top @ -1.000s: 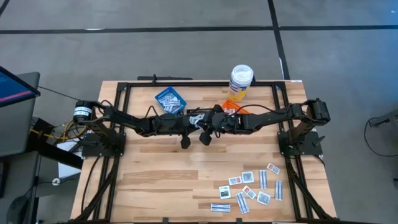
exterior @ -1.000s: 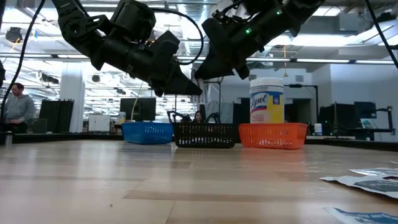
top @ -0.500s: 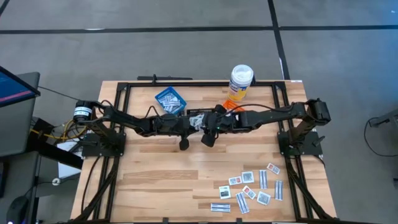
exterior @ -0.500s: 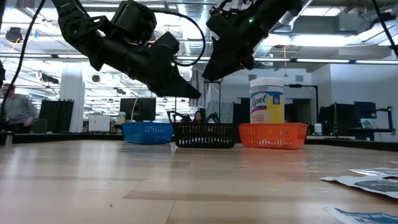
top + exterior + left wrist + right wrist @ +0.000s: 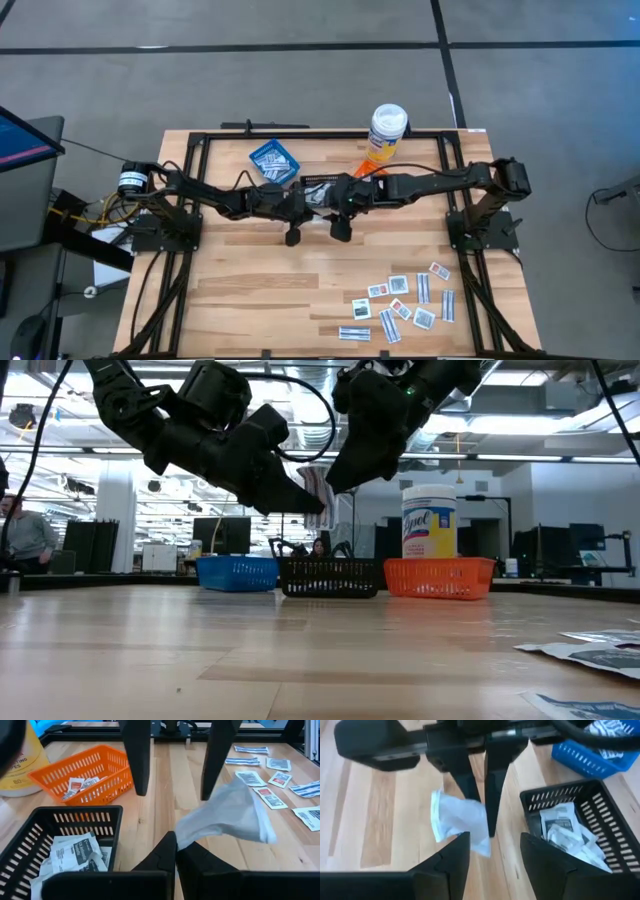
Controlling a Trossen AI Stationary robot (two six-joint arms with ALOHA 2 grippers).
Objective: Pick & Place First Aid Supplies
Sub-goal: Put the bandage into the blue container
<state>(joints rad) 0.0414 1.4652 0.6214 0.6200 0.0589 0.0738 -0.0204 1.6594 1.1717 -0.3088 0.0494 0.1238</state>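
High view: three small baskets sit in a row near the far edge of the wooden desk (image 5: pixel 250 280). The blue basket (image 5: pixel 274 162) holds narrow white strips with blue-grey print. The black basket (image 5: pixel 60 840), in the middle and mostly hidden under the arms from above, holds crumpled square packets with dark marks, as both wrist views show. The orange basket (image 5: pixel 87 775) holds a few small squares with red marks, and a tall white bottle (image 5: pixel 388 130) with a yellow label stands just beside it.

The left claw (image 5: pixel 176 851) is closed on the corner of a white packet (image 5: pixel 227 817), holding it in the air above the desk just beside the black basket. The right claw (image 5: pixel 492 845) faces it with its fingers spread apart, one on each side of the packet's edge and not gripping it. In the low view the two claws meet high over the baskets, the packet (image 5: pixel 315 482) showing between them.

A loose pile of packets (image 5: pixel 405 300), strips and squares mixed, lies flat on the near right part of the desk, well apart from the baskets.

Beyond the desk the low view shows a large bright room with ceiling lights, dark equipment, and a person (image 5: pixel 20 535) at the far left.
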